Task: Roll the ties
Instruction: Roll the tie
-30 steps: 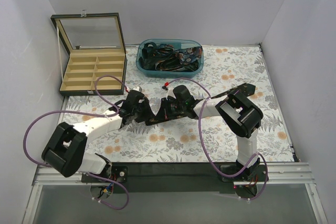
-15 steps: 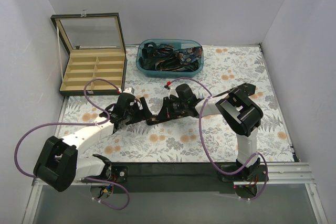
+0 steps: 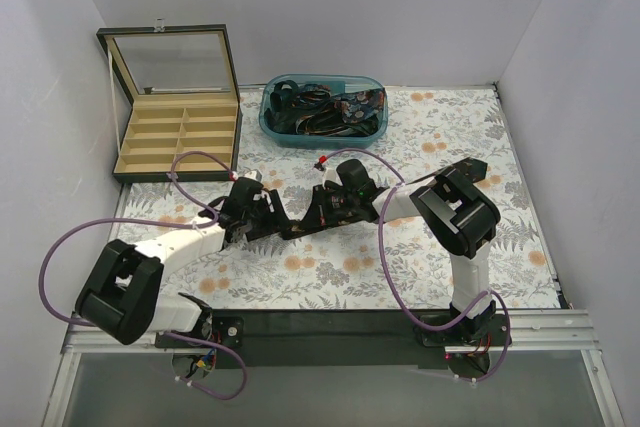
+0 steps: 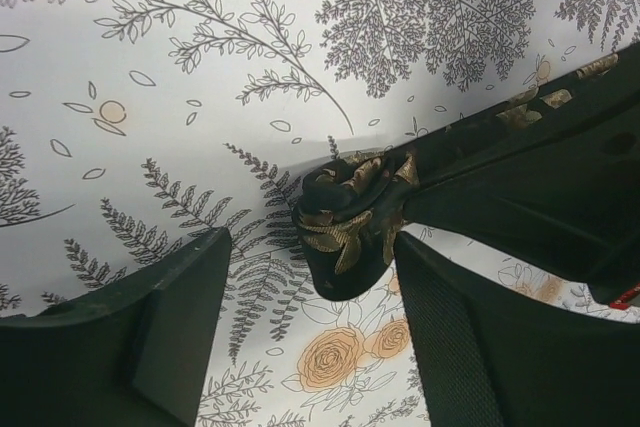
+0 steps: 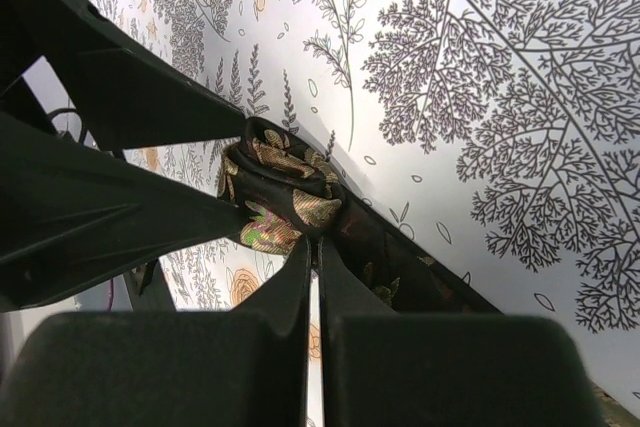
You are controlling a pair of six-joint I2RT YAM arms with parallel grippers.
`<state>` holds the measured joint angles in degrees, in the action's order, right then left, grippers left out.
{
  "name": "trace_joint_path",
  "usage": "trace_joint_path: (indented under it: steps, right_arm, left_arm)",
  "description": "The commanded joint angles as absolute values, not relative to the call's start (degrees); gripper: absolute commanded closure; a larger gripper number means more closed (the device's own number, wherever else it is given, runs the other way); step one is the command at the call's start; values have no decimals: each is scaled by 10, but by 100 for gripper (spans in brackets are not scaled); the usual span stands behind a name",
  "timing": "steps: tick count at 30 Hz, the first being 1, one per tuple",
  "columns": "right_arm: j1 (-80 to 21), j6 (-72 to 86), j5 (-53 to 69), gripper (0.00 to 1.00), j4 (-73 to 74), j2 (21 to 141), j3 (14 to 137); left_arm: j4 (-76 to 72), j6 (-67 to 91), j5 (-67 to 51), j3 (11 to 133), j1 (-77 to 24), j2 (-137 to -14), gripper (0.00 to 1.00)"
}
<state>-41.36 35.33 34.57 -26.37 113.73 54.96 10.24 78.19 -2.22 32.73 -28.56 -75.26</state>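
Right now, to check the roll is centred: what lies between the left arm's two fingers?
The rolled end of the tie, bare floral cloth beside it; the left wrist view shows this.

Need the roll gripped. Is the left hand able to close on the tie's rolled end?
Probably yes: the left hand is open, the rolled end between its fingers; the right hand pinches the tie alongside.

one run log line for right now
tie: one end rolled | left fingers: open, roll between them | right fingers: shut on tie beside roll
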Motion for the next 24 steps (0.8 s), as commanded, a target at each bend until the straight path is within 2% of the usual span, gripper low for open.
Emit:
trace_joint_path:
  steps: [1,7,10,11,13,16,19,24]
  right_arm:
    - [-408,336,351,99,-252,1143,556]
    - [-404,335,354,99,-250,1148,556]
    - [-405,333,355,99,-248,1149,556]
    - [-405,332,355,99,-248,1148,557]
    - [-404,330,355,99,-244,1148,560]
    - [-405,323,356,99,-237,1149,564]
    - [-404,312,355,99,-229,1148,566]
    - [-405,298,352,99,-214,1146,573]
  left_arm:
    - [74,792,-47,338,-283,-765,40]
    - [58,792,-62,334,-283,-779,52]
    - [57,785,-63,337,-283,-783,54]
    - [65,780,-62,340,-283,-780,51]
    - [82,755,-51,348,-283,-772,38]
    - [102,707,-30,359,-284,-747,24]
    - [113,630,-45,371,-283,-733,18]
    - [130,493,-93,397,-287,-737,17]
